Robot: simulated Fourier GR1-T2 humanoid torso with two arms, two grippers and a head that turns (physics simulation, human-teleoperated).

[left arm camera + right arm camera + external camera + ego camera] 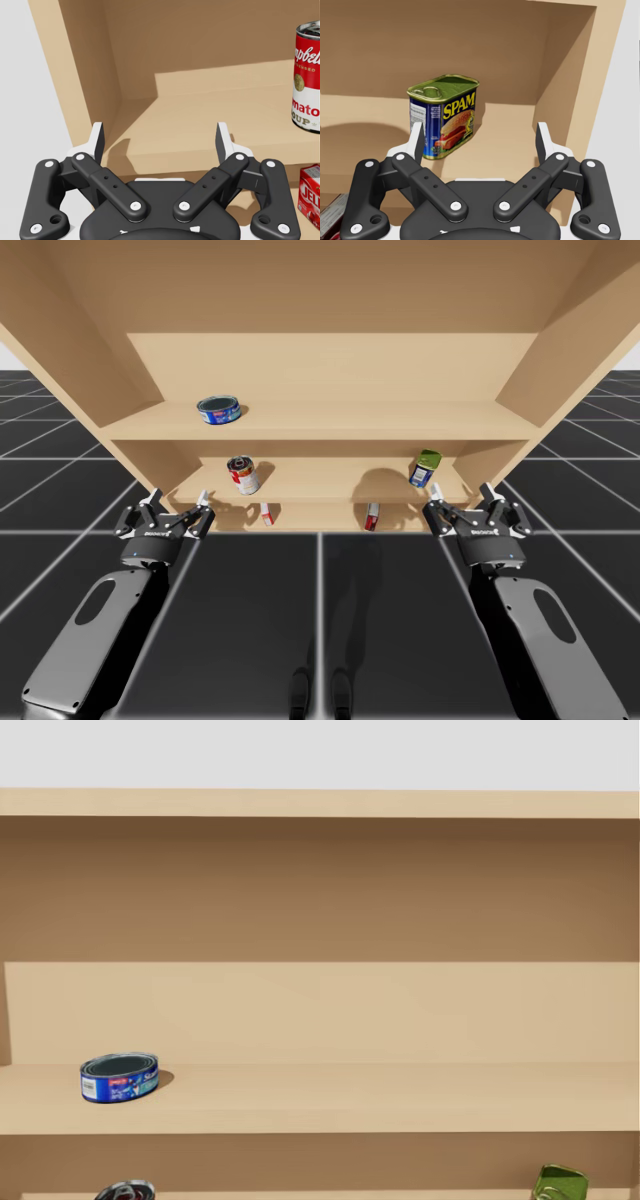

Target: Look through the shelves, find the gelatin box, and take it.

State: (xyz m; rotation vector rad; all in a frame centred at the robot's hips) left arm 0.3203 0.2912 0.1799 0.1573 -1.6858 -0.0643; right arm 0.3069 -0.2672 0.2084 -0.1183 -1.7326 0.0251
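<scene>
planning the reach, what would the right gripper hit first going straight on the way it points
Probably the blue rectangular can: it stands on the shelf ahead of my right gripper, in line with one finger rather than the gap. Depth is unclear; otherwise the shelf's back wall.

a bare simulated pantry-like scene: a plain wooden shelf unit on a black grid floor holds a few food tins, one a flat blue can.

A flat blue can sits on the upper shelf, with a red-and-white can and a green-topped tin below. Lowest stand a left red box and a right red box.
</scene>
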